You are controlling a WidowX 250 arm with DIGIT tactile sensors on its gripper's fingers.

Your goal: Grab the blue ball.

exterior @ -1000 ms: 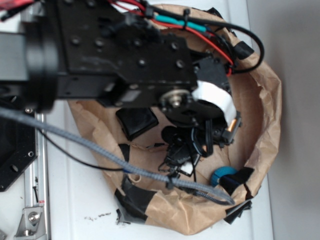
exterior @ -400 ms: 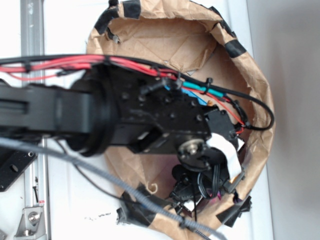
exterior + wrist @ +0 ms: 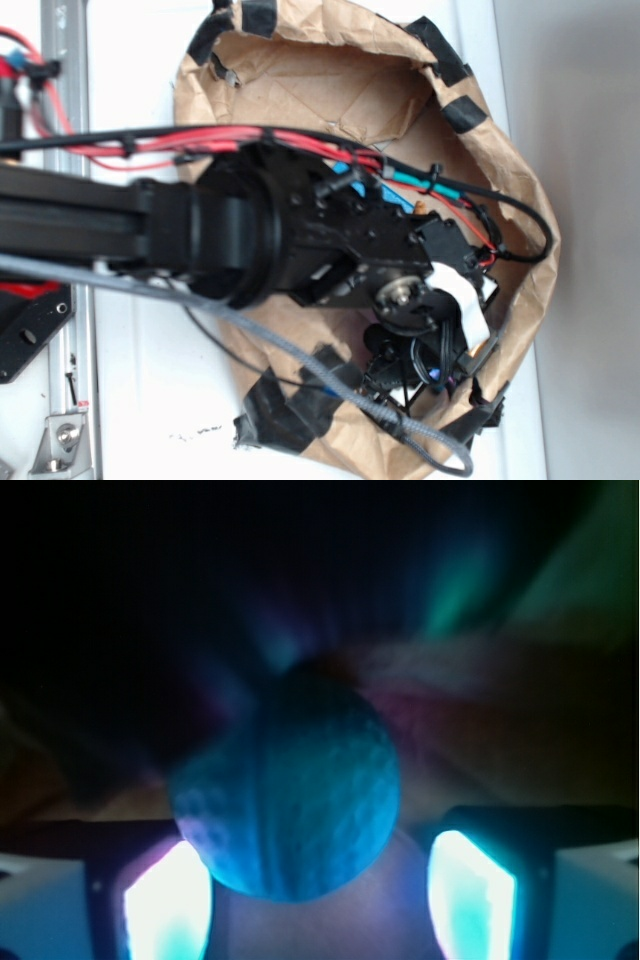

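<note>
Teal-blue and faintly dimpled, the small round ball [image 3: 290,795] sits between the glowing pads [image 3: 165,905] of the tool [image 3: 318,905], whose jaws stand spread with a gap on the right side, gripping nothing yet. Closing off-centre could squirt the smooth sphere out sideways. Farther off, the black arm [image 3: 250,235] hides it inside the crumpled brown paper bowl [image 3: 330,85].

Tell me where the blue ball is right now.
In the wrist view the blue ball sits centre frame, between the gripper's two fingers. In the exterior view the arm hides it.
</note>
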